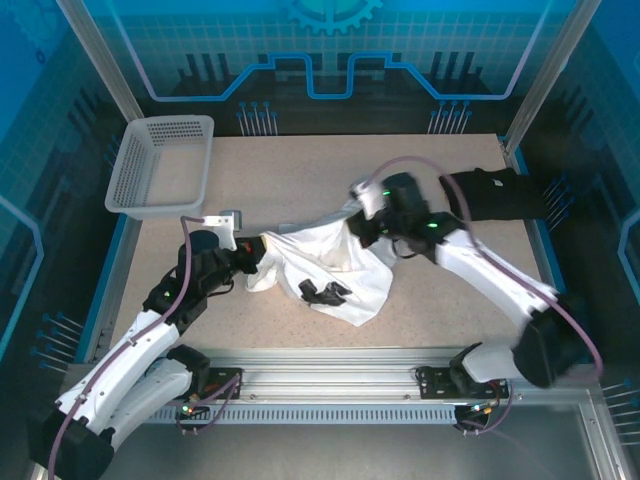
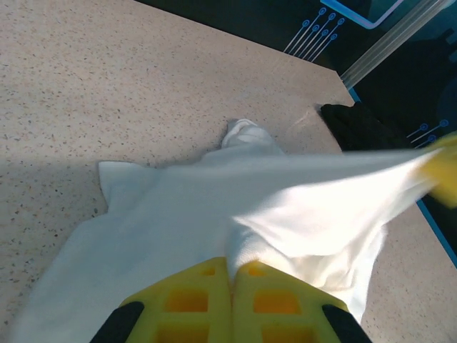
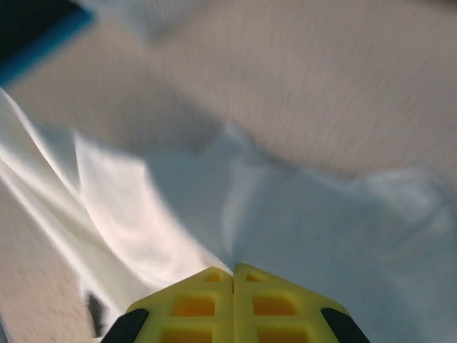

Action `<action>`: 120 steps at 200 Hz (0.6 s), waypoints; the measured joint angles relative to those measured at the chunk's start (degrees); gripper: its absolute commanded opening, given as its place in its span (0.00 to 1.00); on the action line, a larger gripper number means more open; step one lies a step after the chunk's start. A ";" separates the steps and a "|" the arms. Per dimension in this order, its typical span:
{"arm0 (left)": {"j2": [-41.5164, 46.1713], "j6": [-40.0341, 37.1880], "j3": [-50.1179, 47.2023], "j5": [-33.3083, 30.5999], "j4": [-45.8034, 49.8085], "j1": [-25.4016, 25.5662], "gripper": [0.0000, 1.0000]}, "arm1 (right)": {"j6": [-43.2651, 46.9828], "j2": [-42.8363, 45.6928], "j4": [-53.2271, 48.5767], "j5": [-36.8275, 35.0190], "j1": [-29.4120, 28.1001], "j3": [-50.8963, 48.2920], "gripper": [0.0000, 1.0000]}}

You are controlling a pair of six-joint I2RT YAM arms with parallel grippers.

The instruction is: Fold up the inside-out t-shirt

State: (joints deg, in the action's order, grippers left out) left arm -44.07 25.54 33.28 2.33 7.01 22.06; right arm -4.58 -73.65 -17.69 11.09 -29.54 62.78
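The white t-shirt (image 1: 335,262) lies in the middle of the bench (image 1: 440,290), bunched and crumpled rather than spread, and both arms have hold of it. The left fingers (image 1: 262,262) are pressed together on a fold at its left edge. In the left wrist view the yellow tips meet with cloth pinched between them. The right fingers (image 1: 362,207) are likewise shut on the far right corner, and from there a band of fabric runs taut across to the left arm.

To my eye this is early work: the shirt is being pulled out and straightened, and no fold is laid yet. The next move seems to call for drawing the two held points apart and setting the cloth down flat, so that sleeves and hem can be found. Only then can a clean fold go over. The slack in the near part could drag and bunch again if the lift is too low.

The cloth looks soft and thin, like cotton. It sags in loose pleats and casts soft shadows, and there is a small dark patch (image 1: 322,292) near its front edge. The bench top is speckled beige and matt. A black garment (image 1: 495,195) lies folded at the right edge, well apart from the shirt. A white mesh basket (image 1: 160,165) stands in the far left corner.
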 measured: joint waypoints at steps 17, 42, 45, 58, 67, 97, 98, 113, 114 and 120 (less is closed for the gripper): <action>-0.02 0.00 0.00 -0.22 -0.17 0.00 0.00 | -1.77 8.81 0.92 2.60 3.56 0.00 0.00; -0.09 -0.11 0.76 -0.22 -1.09 0.00 0.00 | -3.52 15.10 0.24 6.23 4.72 0.00 0.00; -0.13 -0.20 0.98 -0.24 -1.20 0.00 0.00 | -3.63 15.37 0.11 6.45 4.72 0.00 0.00; -0.39 -0.46 1.97 -0.83 -1.38 0.00 0.00 | -4.42 16.06 -0.83 7.65 4.85 -0.02 0.00; -0.83 -0.66 2.54 -1.36 -1.38 0.00 0.00 | -4.94 16.04 -1.25 8.48 4.87 -0.15 0.00; -6.67 -1.51 3.48 -2.56 -0.42 0.00 0.06 | -8.07 14.45 -0.79 12.28 4.85 -2.75 0.00; -6.88 -1.51 3.48 -2.56 -0.37 0.00 0.07 | -8.15 14.34 -0.74 12.39 4.85 -2.84 0.00; -11.10 -1.31 3.37 -2.51 1.07 0.02 0.19 | -9.97 11.78 -0.24 14.12 4.87 -4.46 0.00; -11.30 -1.38 3.34 -2.49 1.14 0.02 0.20 | -10.05 11.65 -0.26 14.16 4.85 -4.52 0.00; -12.74 -1.40 3.17 -2.56 1.73 0.24 0.29 | -10.69 10.47 -0.15 14.82 4.85 -5.03 0.00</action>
State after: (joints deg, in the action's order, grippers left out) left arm -56.82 24.14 36.45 -0.23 8.73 22.31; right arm -15.27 -63.18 -17.85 25.91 -24.69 57.76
